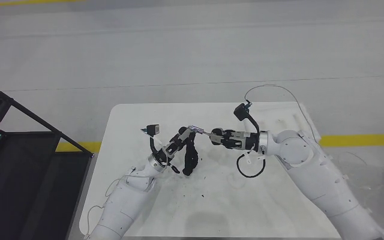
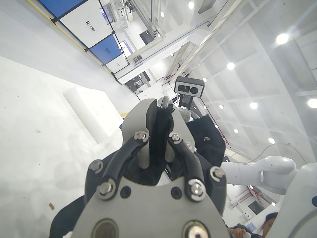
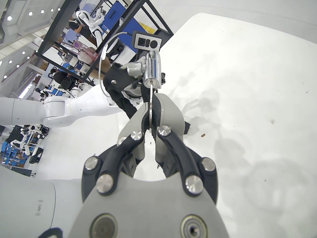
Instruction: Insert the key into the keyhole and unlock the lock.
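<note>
Above the white surface (image 1: pixel 270 204), the left gripper (image 2: pixel 161 111) has its fingers pinching the lock (image 3: pixel 153 68), which is held off the surface (a black cloth (image 1: pixel 191 161) hangs under that gripper). The lock's keyhole (image 3: pixel 151 83) faces the other arm. The key (image 3: pixel 151 95) meets the keyhole with its tip; how deep it sits I cannot tell. The right gripper (image 3: pixel 151 108) has its fingers pressed on the key's head.

Chrome lock (image 3: pixel 152 69), key (image 3: pixel 150 97) tip at keyhole (image 3: pixel 151 83)
</note>
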`<act>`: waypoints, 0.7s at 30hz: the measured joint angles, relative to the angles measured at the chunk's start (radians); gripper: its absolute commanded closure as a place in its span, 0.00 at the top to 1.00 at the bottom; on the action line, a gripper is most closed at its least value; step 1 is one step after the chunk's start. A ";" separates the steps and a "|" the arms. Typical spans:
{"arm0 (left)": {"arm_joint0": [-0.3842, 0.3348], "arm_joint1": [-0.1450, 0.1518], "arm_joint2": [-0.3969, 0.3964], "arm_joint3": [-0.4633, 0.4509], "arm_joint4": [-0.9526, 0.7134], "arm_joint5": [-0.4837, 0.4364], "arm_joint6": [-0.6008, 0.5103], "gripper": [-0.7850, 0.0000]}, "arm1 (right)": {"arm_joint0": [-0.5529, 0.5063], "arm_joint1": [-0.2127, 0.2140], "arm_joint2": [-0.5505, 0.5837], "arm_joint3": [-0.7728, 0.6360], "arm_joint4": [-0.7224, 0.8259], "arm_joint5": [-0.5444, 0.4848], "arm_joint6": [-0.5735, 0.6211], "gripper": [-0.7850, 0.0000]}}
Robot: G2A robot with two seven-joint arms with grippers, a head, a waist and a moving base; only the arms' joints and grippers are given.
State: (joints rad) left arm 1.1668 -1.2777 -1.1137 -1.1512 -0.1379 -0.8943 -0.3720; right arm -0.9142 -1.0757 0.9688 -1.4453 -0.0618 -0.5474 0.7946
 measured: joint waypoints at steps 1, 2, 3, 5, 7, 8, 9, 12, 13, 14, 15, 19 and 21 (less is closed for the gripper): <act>0.000 0.000 0.000 0.000 0.000 0.000 0.000 0.00 | 0.001 -0.001 -0.001 0.002 0.002 -0.001 0.000 0.00; 0.000 0.000 0.000 0.000 0.000 0.000 0.000 0.00 | 0.003 -0.002 -0.004 0.005 0.004 -0.003 0.001 0.00; 0.000 0.000 0.000 0.000 0.000 0.000 0.000 0.00 | 0.004 -0.003 -0.005 0.007 0.005 -0.003 0.001 0.00; 0.000 0.000 0.000 0.000 0.000 0.000 0.000 0.00 | 0.007 -0.005 -0.008 0.010 0.008 -0.004 0.002 0.00; 0.000 0.000 0.000 0.000 0.000 0.000 0.000 0.00 | 0.010 -0.006 -0.010 0.012 0.008 -0.005 0.001 0.00; 0.000 0.000 0.000 0.000 0.000 0.000 0.000 0.00 | 0.011 -0.007 -0.012 0.013 0.007 -0.005 0.002 0.00; 0.000 0.000 0.000 0.000 0.000 0.000 0.000 0.00 | 0.012 -0.007 -0.012 0.013 0.005 -0.006 0.002 0.00; 0.000 0.000 0.000 0.000 0.000 0.000 0.000 0.00 | 0.013 -0.008 -0.012 0.011 -0.001 -0.006 0.001 0.00; 0.000 0.000 0.000 0.000 0.000 0.000 0.000 0.00 | 0.013 -0.008 -0.012 0.010 -0.002 -0.006 0.001 0.00; 0.000 0.000 0.000 0.000 0.000 0.000 0.000 0.00 | 0.013 -0.009 -0.011 0.009 -0.004 -0.005 0.001 0.00; 0.000 0.000 0.000 0.000 0.000 0.000 0.000 0.00 | 0.013 -0.009 -0.011 0.008 -0.004 -0.005 0.001 0.00; 0.000 0.000 0.000 0.000 0.000 0.000 0.000 0.00 | 0.014 -0.010 -0.010 0.004 -0.005 -0.002 0.005 0.00; 0.000 0.000 0.000 0.000 0.000 0.000 0.000 0.00 | 0.016 -0.011 -0.012 0.004 -0.006 0.000 0.005 0.00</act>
State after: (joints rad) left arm 1.1668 -1.2778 -1.1137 -1.1512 -0.1379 -0.8943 -0.3720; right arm -0.8985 -1.0868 0.9566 -1.4415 -0.0681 -0.5476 0.7992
